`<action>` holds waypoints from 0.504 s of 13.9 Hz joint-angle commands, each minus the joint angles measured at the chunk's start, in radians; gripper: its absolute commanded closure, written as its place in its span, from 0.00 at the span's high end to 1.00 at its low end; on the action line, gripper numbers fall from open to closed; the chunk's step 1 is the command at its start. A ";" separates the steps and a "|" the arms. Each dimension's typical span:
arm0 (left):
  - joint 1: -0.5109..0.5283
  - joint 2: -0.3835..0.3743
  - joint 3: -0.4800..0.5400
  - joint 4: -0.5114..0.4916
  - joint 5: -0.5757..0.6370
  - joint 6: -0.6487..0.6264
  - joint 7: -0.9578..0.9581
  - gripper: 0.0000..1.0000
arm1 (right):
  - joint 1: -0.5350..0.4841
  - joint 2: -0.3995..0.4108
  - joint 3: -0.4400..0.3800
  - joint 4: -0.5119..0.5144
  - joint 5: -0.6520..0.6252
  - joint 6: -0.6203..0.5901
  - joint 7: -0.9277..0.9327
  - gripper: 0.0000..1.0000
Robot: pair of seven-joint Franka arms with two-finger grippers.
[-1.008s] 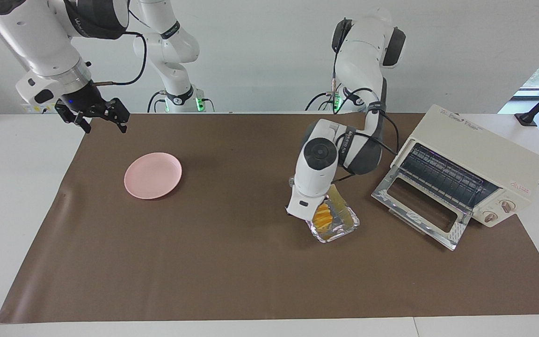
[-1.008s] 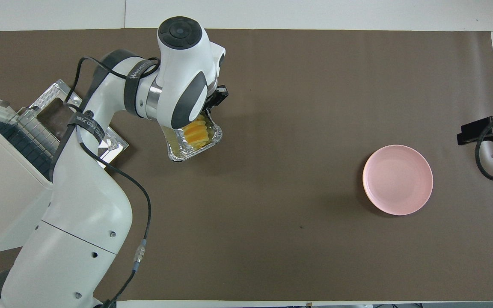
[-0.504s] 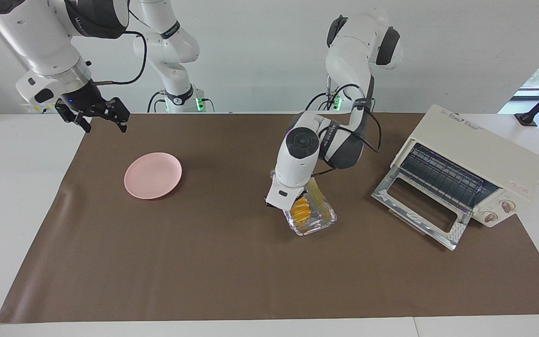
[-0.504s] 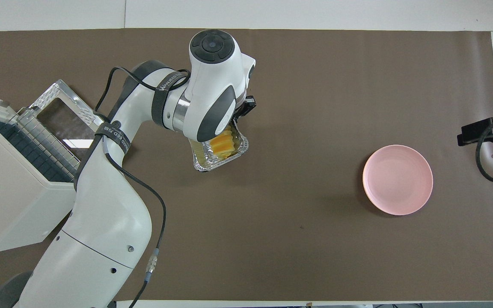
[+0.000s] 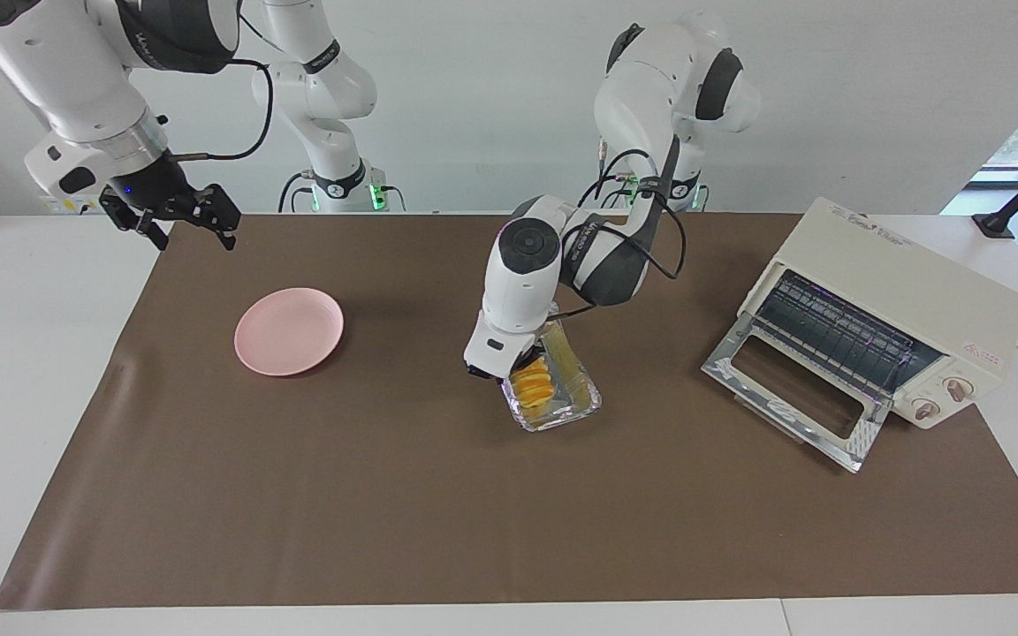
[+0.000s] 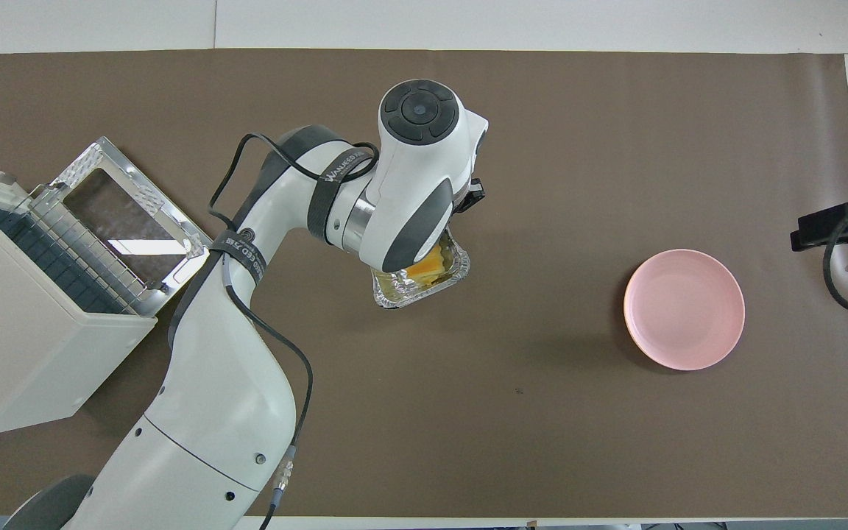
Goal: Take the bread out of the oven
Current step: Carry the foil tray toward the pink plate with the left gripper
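The bread (image 5: 534,382), a short row of yellow-orange slices, lies in a crinkled silver foil tray (image 5: 573,408) over the middle of the brown mat (image 5: 474,512), clear of the oven (image 5: 898,309). The left claw (image 5: 509,374) is pressed together on the tray's rim at the end toward the right arm; its fingertips are hidden under the wrist (the overhead view shows only a corner of the tray (image 6: 424,293) and a sliver of bread (image 6: 428,269) under the arm). The tray is held clear of the mat.

The oven stands at the left arm's end of the desk (image 5: 14,353), its chrome-framed glass door (image 5: 796,402) folded down flat and its wire rack (image 5: 836,331) bare. A round pink plate (image 5: 289,330) lies toward the right arm's end, well apart from the tray, with nothing between them. The right claw (image 5: 180,215) waits in the air with fingers spread, over the mat's edge at the right arm's end, holding nothing.
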 commanded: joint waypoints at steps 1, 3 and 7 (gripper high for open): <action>0.003 -0.010 0.016 -0.009 0.001 0.006 0.017 0.00 | -0.020 -0.023 0.013 -0.023 -0.015 -0.004 -0.024 1.00; -0.003 -0.010 0.016 -0.011 0.010 0.012 0.180 0.00 | -0.022 -0.022 0.013 -0.022 -0.015 -0.010 -0.021 1.00; -0.050 -0.045 0.014 -0.084 0.070 0.057 0.299 0.00 | -0.045 -0.023 0.011 -0.023 -0.015 -0.010 -0.018 1.00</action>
